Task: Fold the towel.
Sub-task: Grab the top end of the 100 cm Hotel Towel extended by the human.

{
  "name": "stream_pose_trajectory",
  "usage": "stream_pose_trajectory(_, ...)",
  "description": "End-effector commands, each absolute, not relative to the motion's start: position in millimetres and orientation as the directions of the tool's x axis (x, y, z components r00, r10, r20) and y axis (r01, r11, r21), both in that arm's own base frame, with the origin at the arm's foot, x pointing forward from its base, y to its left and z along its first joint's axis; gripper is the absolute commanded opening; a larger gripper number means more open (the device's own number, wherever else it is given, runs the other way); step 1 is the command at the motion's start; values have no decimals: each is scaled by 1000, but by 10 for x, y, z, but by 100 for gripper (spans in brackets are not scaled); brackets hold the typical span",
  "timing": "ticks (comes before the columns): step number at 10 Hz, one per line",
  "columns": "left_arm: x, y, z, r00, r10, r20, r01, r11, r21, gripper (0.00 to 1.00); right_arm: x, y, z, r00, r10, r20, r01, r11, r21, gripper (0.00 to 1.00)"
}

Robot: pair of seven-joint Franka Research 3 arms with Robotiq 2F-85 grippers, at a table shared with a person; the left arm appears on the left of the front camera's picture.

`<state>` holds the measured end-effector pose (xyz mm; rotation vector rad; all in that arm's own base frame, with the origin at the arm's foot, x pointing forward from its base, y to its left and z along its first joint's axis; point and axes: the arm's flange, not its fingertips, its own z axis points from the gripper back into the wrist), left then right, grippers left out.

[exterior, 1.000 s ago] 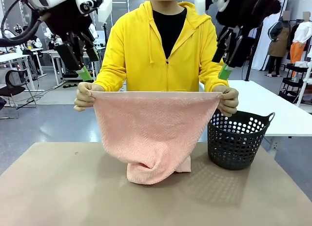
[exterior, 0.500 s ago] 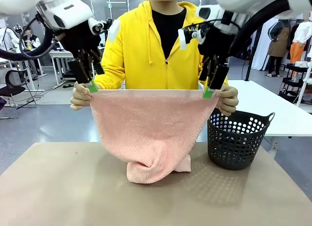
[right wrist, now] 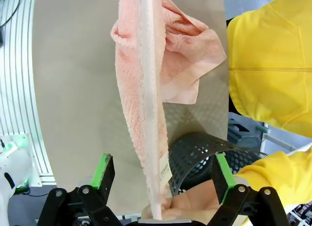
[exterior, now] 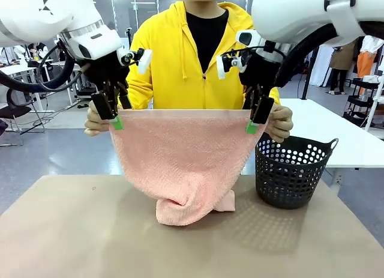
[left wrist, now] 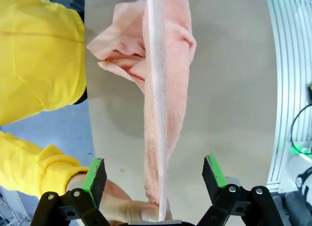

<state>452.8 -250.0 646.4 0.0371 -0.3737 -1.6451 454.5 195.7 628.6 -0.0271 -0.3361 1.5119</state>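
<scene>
A big open workroom with desks and racks lies behind a plain tan counter (exterior: 60, 230), matte and smooth, where a person (exterior: 207, 56) in a yellow hoodie stands at the far side. The two white arms, raised beside the person's shoulders a second ago, have come down and inward, so that each now hangs at the top hem of the towel (exterior: 183, 152). This soft salmon-pink terry cloth with a faint herringbone weave hangs stretched from the person's hands (exterior: 96, 119), which pinch its two upper corners. It narrows downward, and its lower end lies crumpled in a thick fold on the counter, much as before. Beside it, on the robot's right, stands a dark perforated basket (exterior: 291, 176), round and stiff, with handles. The left tool (exterior: 114, 116) and the right tool (exterior: 255, 122) both stand wide, holding nothing. In the wrist views the thin flat hem runs between the green pads (left wrist: 96, 173) of each, touching neither. The approach looks finished and the handover seems next: closing on the hem just inside the hands, after which the limp, fluffy cloth would likely sag.
</scene>
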Motion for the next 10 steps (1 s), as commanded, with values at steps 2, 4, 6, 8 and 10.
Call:
stream_pose_trajectory(2, 4546, -2515, 6348, -122, -970, 211, 966, -67, 250, 100, 4536, 2003, 6178, 22, 979, 203, -975, 66, -214, 100)
stream_pose_trajectory(4, 4563, -2511, 6304, -107, -971, 214, 972, -56, 228, 40, 4535, 2034, 6119, 15, 982, 190, -976, 56, -208, 43)
stream_pose_trajectory(6, 4548, -2524, 6306, -119, -968, 220, 971, -67, 229, 0, 4531, 2050, 6126, 14, 981, 193, -976, 55, -210, 0)
stream_pose_trajectory(8, 4544, -2504, 6271, -89, -971, 224, 978, -42, 206, 0, 4542, 2064, 6103, 18, 981, 192, -979, 57, -197, 0)
stream_pose_trajectory(10, 4521, -2495, 6282, -90, -970, 227, 977, -43, 207, 0, 4544, 2087, 6080, 22, 981, 193, -980, 59, -192, 0)
